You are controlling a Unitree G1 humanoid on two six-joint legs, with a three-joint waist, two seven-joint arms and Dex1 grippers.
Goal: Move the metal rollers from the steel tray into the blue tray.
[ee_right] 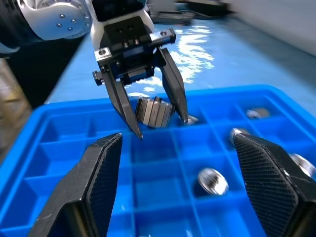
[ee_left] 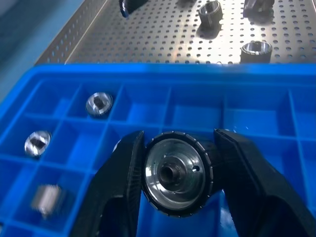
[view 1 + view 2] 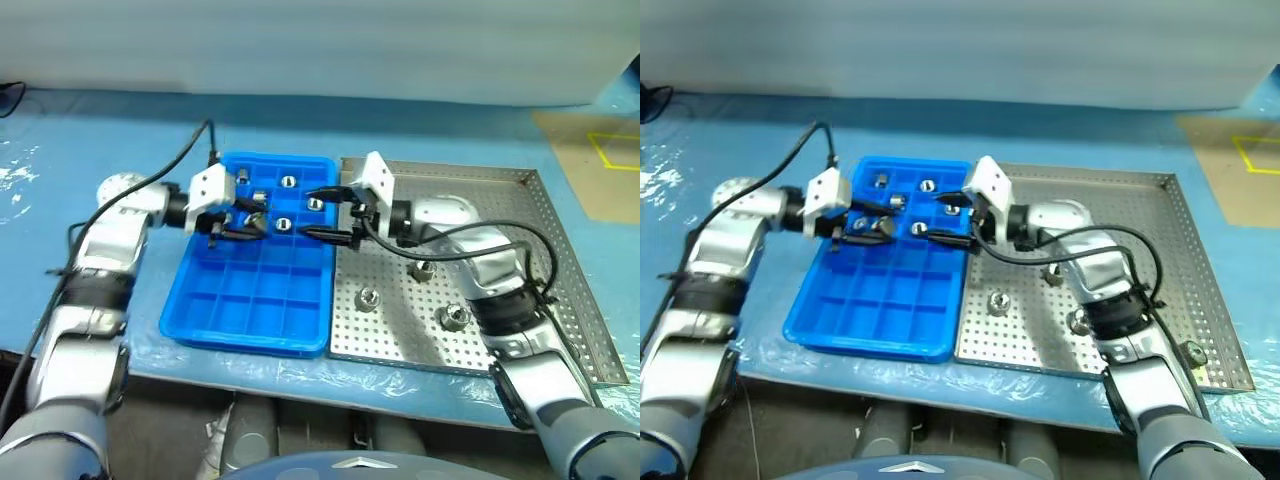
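Roller (image 2: 175, 178) is pinched by left gripper (image 2: 177, 173) above blue tray (image 3: 215, 310) | right gripper (image 3: 322, 212) spread, empty, facing it | tray: six rollers | steel tray (image 3: 560, 260): three beside right arm

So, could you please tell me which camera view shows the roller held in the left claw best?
The left wrist view: the roller sits face-on between the left claw fingers, central hole visible. The right wrist view shows it side-on. In the eye views it's tiny and partly hidden over the blue tray.
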